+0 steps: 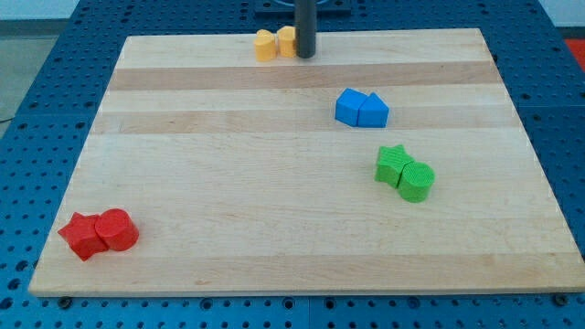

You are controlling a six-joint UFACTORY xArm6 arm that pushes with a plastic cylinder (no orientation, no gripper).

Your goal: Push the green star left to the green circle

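Green star (392,162) touches green circle (417,180) on wooden board (274,210).

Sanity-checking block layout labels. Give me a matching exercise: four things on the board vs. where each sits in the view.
Things:
1. red blocks
2. yellow blocks
3. blue blocks
4. green star

Places:
A. top edge of the board, just left of my tip
B. right of centre, touching the green circle on its upper left
C. bottom left corner
D. upper right of centre, above the green pair

Pairs: 1-C, 2-A, 3-D, 4-B
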